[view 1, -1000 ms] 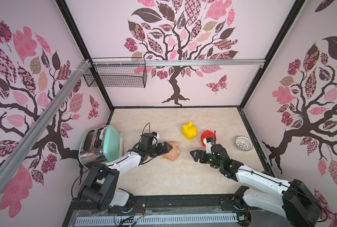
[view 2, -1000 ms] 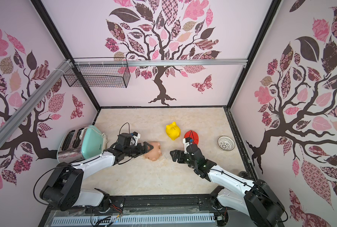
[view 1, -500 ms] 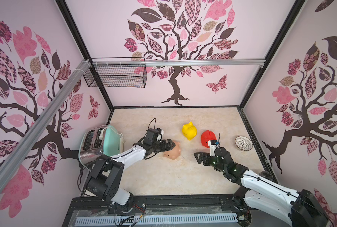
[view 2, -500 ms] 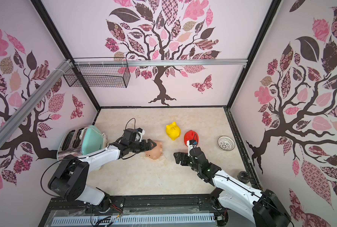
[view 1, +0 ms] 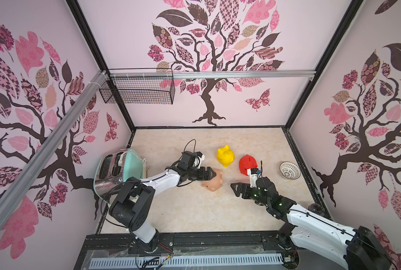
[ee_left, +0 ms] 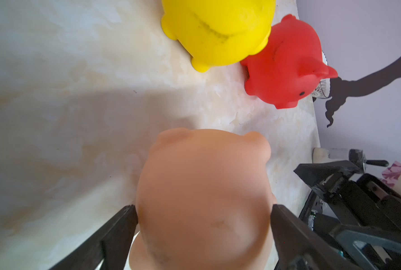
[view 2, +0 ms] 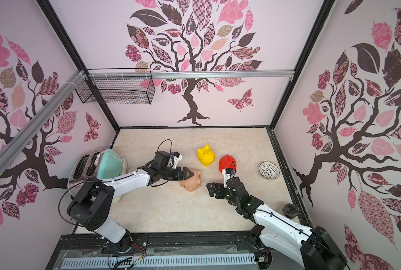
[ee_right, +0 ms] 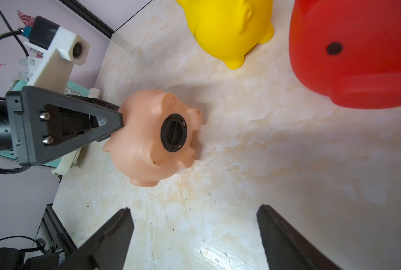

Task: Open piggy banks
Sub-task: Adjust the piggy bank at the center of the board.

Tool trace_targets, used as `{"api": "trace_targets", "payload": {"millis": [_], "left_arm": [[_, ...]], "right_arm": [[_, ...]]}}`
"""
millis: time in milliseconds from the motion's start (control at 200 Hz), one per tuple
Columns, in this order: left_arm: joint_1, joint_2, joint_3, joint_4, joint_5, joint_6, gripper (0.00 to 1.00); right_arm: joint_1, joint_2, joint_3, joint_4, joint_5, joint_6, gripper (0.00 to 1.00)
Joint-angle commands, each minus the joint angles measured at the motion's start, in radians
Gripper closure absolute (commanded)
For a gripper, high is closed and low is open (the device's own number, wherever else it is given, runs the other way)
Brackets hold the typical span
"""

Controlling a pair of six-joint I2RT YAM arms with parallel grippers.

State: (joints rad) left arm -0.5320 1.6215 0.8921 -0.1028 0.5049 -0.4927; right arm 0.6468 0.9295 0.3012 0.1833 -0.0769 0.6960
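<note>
Gripping the tan pig (ee_right: pixel 143 145) in the left claw (ee_left: pixel 204 208), presenting its seated black plug (ee_right: pixel 173 133) to the wide-open, empty right claw (ee_right: pixel 193 209). Yet to open any of three.

The peach-tan glossy plastic pig (view 1: pixel 216 183) hung tipped above the marbled beige tabletop (view 1: pixel 194 210) — the left gripper (view 1: pixel 210 174) clasped it between wide-set jaws. The right gripper (view 1: pixel 238 188) hung near it, jaws apart, empty. The yellow plastic pig (view 1: pixel 225 156) and the red plastic pig (view 1: pixel 246 163) stood behind — untouched.
</note>
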Motion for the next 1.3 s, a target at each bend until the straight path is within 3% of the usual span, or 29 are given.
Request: {"api": "trace_targets", "payload": {"millis": [0,155,440,990,1291], "left_arm": [[-0.014,0.022,0.017,-0.038,0.018,0.043,0.05],[-0.014,0.039,0.030,-0.049,0.002,0.039,0.05],[-0.014,0.049,0.032,-0.053,-0.010,0.025,0.05],[-0.015,0.060,0.043,-0.069,-0.017,0.029,0.06],[-0.015,0.065,0.042,-0.071,-0.012,0.029,0.09]], "right_arm": [[0.001,0.028,0.003,0.032,0.003,0.059,0.15],[0.001,0.126,0.066,-0.011,0.070,0.056,0.23],[0.002,0.305,0.168,0.022,-0.012,0.021,0.37],[0.007,0.391,0.173,0.123,-0.210,0.008,0.39],[0.017,0.419,0.177,0.143,-0.225,0.010,0.38]]}}
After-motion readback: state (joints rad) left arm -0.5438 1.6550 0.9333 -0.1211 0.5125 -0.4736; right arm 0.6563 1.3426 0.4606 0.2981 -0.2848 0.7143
